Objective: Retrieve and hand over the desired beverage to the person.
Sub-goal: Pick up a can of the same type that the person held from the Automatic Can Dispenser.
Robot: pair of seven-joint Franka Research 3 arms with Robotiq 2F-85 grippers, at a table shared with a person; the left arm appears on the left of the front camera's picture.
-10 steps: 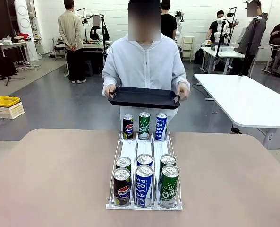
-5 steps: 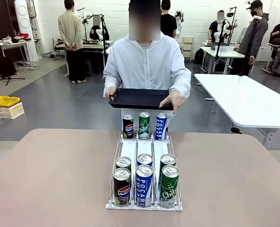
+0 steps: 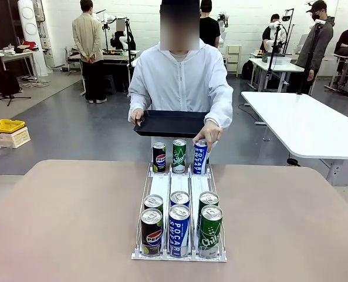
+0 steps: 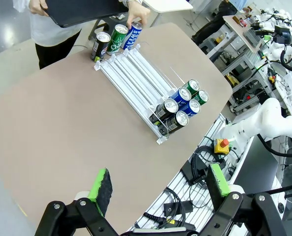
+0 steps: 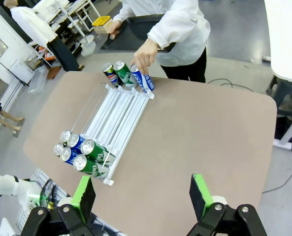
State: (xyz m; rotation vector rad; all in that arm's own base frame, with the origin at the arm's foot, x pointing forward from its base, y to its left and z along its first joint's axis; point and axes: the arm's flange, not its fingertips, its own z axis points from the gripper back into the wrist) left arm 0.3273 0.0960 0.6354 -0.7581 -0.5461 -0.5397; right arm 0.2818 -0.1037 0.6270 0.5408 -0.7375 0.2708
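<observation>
Our left gripper hangs high above the table, its green pads spread wide with nothing between them. Down the middle of the tabletop we see a clear three-lane rack running from the near edge toward the far edge. At its far end stand, left to right, a Pepsi can, a green can and a blue Pocari Sweat can — the last with the person's hand resting on its top. The person, in a white hooded jacket beyond the far edge, holds a black tray with the other hand. Six more cans crowd the rack's near end, two to a lane. Our right gripper, likewise high over the table, is spread wide too — holding nothing.
</observation>
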